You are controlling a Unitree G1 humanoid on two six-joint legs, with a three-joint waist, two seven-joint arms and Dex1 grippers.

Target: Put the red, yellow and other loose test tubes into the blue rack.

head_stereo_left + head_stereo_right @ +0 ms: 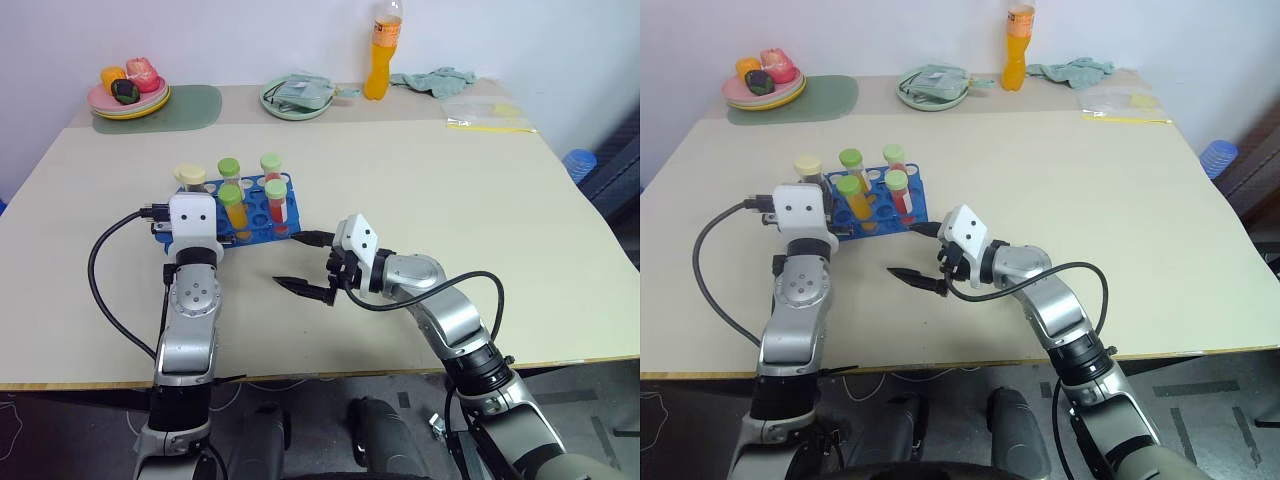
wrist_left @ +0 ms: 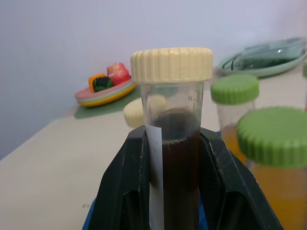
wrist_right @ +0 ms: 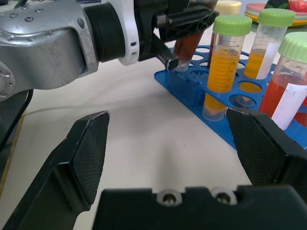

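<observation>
Task is judged nearly done. Four green-capped tubes are seen standing in the blue rack (image 1: 262,212): two yellow-orange (image 1: 234,208) and two red (image 1: 277,207). A further cream-capped tube (image 1: 189,177) is standing just beyond the left jaws; whether it is seated in a hole cannot be told.

The dark maroon tube (image 2: 175,158) with the cream cap is being pinched upright between the left gripper (image 3: 178,28) jaws, which are pressed onto its sides below the cap. In the right wrist view its lower end is being held at the near corner of the rack, over or just touching a hole; which one cannot be told. It does not look seated yet.

The right gripper (image 1: 303,262) jaws are spread wide with nothing between them, hovering over the counter (image 1: 450,230), the rack being just ahead of them.

Left to do, as judged: the maroon tube being lowered into a hole and released. No loose tubes are seen lying on the counter near either jaws.
</observation>
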